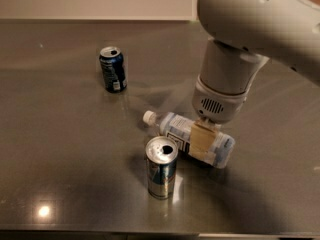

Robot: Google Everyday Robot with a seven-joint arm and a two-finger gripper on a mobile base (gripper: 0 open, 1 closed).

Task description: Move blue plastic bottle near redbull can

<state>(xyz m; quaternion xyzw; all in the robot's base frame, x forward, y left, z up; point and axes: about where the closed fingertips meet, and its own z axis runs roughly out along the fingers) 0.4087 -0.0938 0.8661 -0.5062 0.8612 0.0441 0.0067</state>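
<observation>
The blue plastic bottle is held on its side just above the dark table, white cap pointing left. My gripper comes down from above and is shut on the bottle's middle, one tan finger showing across it. The redbull can, slim and silver-blue with an open shiny top, stands upright just in front of the bottle's cap end, very close to it; I cannot tell whether they touch.
A dark navy blue can with a white label stands upright at the back left. The table's front edge runs along the bottom. A pale wall lies behind the table's far edge.
</observation>
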